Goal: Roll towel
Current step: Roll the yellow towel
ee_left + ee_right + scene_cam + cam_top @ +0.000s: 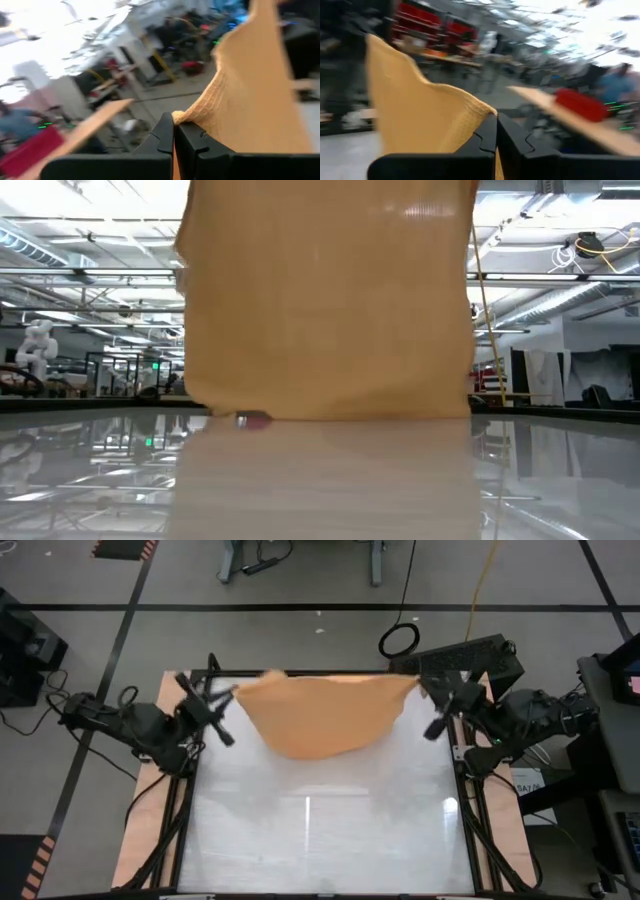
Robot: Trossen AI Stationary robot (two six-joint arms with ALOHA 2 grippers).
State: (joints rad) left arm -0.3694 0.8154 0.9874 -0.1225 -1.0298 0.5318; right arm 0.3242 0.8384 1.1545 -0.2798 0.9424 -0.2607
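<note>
towel (320, 715): plain orange-tan cloth, thin waffle-textured fabric
state: unrolled, spread wide, sagging in the middle
pose: lifted by its two upper corners, hanging like a curtain
place: over the far part of the white bench (320, 830), lower edge at the bench surface

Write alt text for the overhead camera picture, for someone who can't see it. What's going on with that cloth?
An orange-tan towel hangs stretched between two dark robot arms at the far edge of a white table. The left gripper pinches one upper corner and the right gripper pinches the other, so the cloth sags in a curve between them.
</note>
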